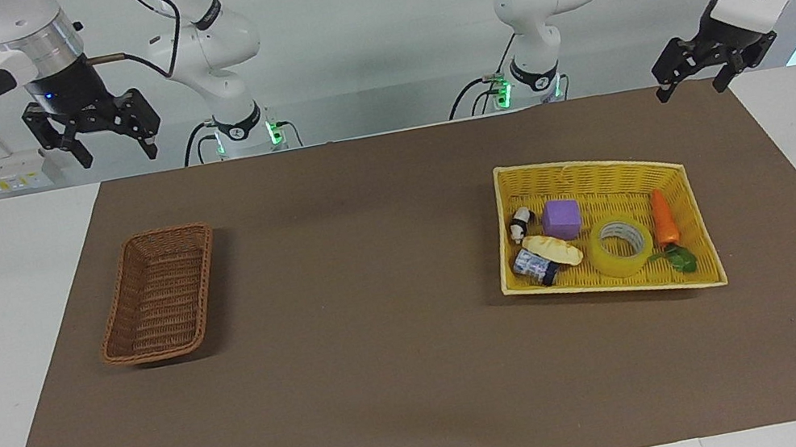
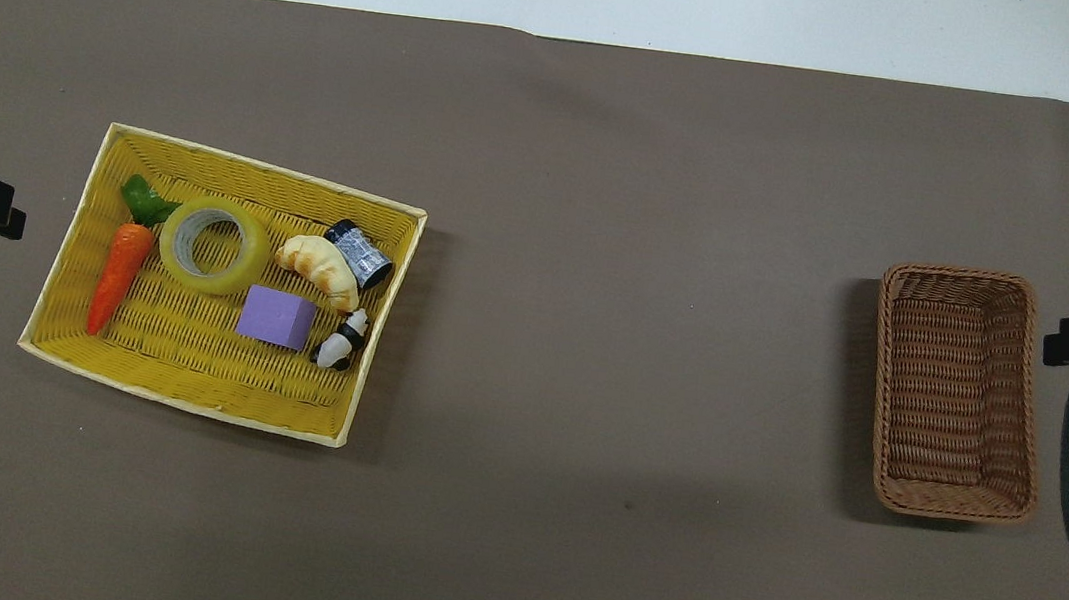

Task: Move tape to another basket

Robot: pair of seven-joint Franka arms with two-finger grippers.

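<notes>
In the facing view, from nine o'clock: right gripper point(image 1: 103, 132) waited aloft, fingers spread; wicker basket point(image 1: 160, 293) bare; tape point(image 1: 622, 247) flat in the yellow basket point(image 1: 690, 280); left gripper point(image 1: 695, 71) raised, apparently parted. Risk: the carrot point(image 1: 662, 218) touching the roll could foul a descending finger.

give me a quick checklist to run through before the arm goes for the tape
1. Tape lying flat in the yellow basket, hole up: ok.
2. Room around the tape: carrot and purple cube lie close beside it: not ok, tight.
3. Brown basket holds nothing, at the right arm's end: ok.
4. Left tool open, raised near the mat's corner at its own end, not over the tape: ok.
5. Right tool open, waiting high, not over the brown basket: ok.
6. Handover needed: cannot tell.
</notes>
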